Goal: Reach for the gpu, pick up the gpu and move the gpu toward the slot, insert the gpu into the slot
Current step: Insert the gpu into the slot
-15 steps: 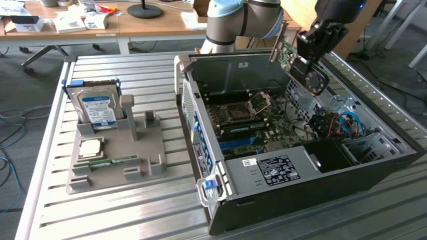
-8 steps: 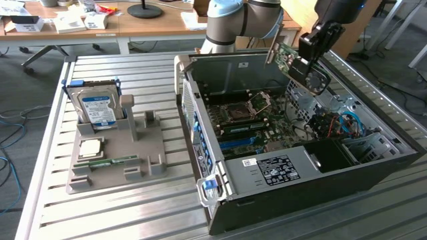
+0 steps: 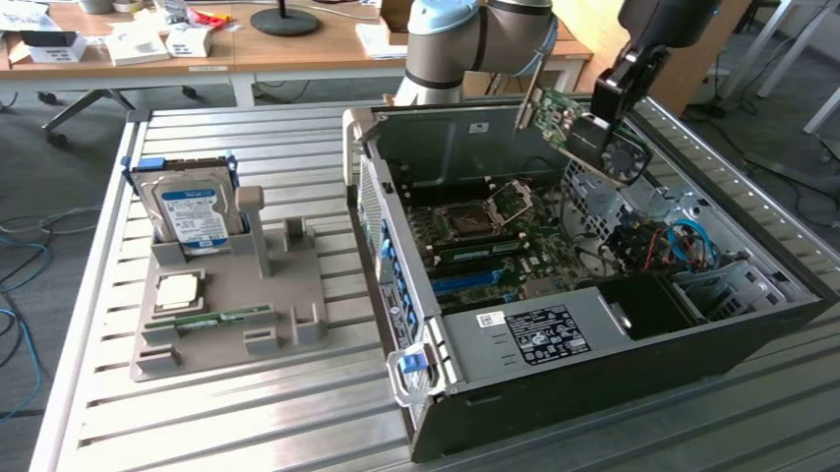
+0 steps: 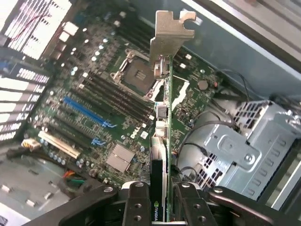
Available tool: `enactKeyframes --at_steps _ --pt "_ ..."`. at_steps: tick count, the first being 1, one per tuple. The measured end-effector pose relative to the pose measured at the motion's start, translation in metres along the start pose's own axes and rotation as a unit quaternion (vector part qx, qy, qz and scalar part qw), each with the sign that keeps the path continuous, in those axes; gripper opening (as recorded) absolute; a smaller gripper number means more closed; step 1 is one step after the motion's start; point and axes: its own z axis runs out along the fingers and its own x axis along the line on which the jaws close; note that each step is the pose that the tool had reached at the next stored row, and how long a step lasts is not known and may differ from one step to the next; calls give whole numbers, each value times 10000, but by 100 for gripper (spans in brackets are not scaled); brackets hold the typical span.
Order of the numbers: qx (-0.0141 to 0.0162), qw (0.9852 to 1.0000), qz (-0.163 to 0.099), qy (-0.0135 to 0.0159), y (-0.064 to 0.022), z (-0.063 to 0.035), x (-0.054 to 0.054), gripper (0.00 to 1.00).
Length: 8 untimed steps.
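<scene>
Matt silver metal bracket on gpu, ribbed metal table, grey plastic holder

desks: wooden | floor: grey | worktable: slatted metal

Robotics lab in office space: slotted aluminium table carrying an opened PC tower and a grey parts fixture, robot arm base at its far edge, cluttered wooden desks behind, loose cables on the floor at the exterior view's left.
</scene>
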Motion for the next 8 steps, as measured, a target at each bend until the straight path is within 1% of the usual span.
enactKeyframes --at_steps 2,4,6,8 --pt "-3 9998 -185 8 0 2 0 26" --pt "-6 9993 -364 15 0 4 0 26" --pt "-9 9985 -544 22 0 7 0 26" --pt "-12 9973 -731 29 0 9 0 26"
